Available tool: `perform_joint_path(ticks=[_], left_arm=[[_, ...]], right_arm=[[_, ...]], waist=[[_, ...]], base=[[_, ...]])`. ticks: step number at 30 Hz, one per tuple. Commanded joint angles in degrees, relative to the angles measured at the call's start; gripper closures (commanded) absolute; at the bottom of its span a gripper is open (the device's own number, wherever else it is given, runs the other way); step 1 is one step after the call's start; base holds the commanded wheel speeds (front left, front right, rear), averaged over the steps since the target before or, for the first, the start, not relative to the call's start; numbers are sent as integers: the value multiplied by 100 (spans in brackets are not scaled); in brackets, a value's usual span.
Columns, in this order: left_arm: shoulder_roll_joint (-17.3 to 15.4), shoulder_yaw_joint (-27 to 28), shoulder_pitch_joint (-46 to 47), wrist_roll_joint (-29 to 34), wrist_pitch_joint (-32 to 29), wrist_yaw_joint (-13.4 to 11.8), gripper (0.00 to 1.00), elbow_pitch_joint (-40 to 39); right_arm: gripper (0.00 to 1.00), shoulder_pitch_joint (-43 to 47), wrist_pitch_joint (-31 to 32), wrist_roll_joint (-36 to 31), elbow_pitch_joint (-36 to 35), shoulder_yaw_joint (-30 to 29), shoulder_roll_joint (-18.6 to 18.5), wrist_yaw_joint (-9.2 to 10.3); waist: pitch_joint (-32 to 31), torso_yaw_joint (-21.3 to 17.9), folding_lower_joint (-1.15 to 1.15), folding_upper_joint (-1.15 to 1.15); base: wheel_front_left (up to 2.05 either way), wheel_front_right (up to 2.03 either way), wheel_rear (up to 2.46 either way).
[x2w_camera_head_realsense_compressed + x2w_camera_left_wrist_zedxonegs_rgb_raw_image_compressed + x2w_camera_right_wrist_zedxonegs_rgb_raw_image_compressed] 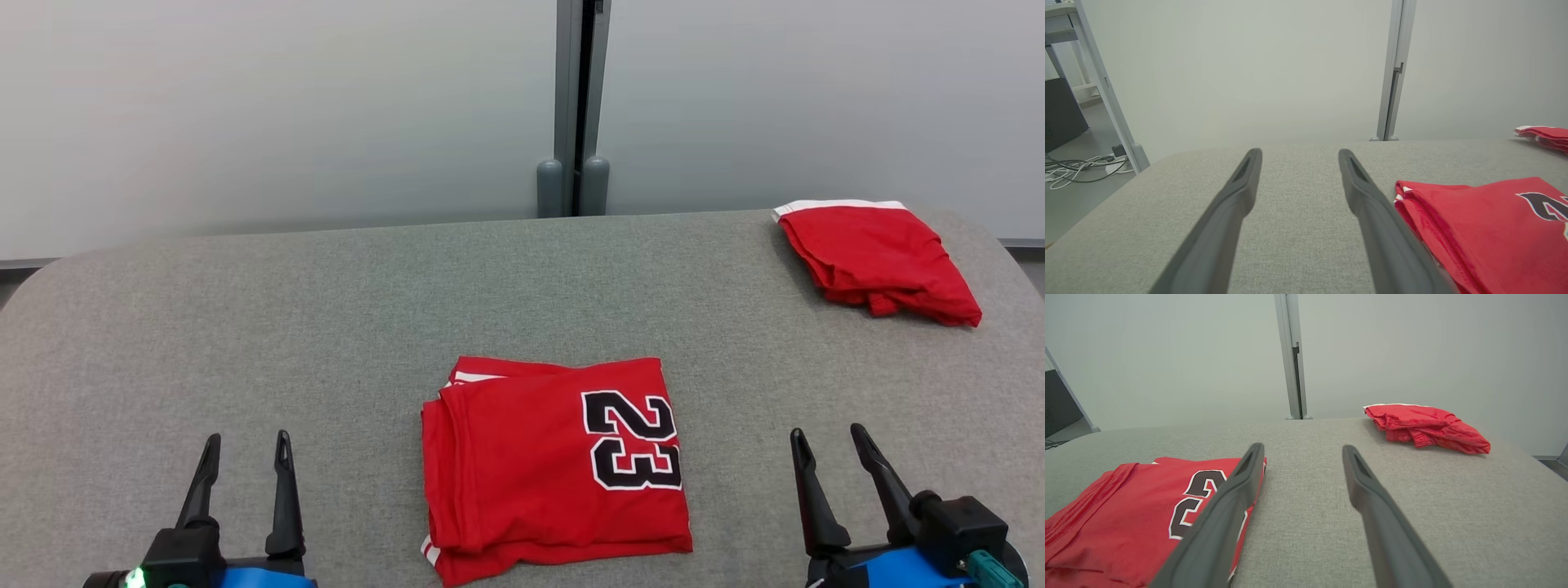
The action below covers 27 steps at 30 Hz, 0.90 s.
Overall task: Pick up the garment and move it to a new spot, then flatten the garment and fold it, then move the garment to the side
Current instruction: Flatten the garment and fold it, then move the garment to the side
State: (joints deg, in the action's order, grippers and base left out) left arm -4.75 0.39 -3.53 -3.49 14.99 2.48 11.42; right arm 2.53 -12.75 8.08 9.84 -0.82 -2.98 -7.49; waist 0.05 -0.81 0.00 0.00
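- So, the folded red number-23 jersey [555,465] lay near the front-middle of the grey table [326,310], between both grippers.
- Left gripper [249,435] stood wide apart, empty.
- Right gripper [826,430] gaped too, holding nothing.
- Another folded red garment [878,261] sat far right.

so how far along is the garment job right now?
Done, by the look of it: the red jersey lies folded into a rectangle at the near middle of the grey table. In hand: nothing; the left gripper and right gripper sit open either side of it, touching no cloth. Left: moving the jersey to the side, perhaps by the other red garment at the far right corner.
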Motion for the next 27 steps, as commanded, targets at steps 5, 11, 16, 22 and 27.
perform_joint_path(ticks=[5,11,16,22,27], left_arm=[[4,-40,-10,-47,25,-42,0,51],[-22,-52,36,-67,25,-70,0,82],[-45,-64,68,-96,25,-81,0,106],[-55,-77,153,-105,25,-112,0,68],[-41,-150,239,-109,25,-129,0,29]], right_arm=[[0,59,76,1,6,7,8,-1],[0,39,89,46,64,27,8,-1],[0,17,103,72,116,48,7,-1],[0,-400,158,1,194,166,7,-1],[0,-1009,377,-48,363,422,7,-1]], waist=[[36,39,0,0],[65,44,0,0],[82,52,0,0],[182,55,0,0],[310,136,0,0]], base=[[0,0,0],[0,0,0],[0,0,0],[0,0,0],[0,0,0]])
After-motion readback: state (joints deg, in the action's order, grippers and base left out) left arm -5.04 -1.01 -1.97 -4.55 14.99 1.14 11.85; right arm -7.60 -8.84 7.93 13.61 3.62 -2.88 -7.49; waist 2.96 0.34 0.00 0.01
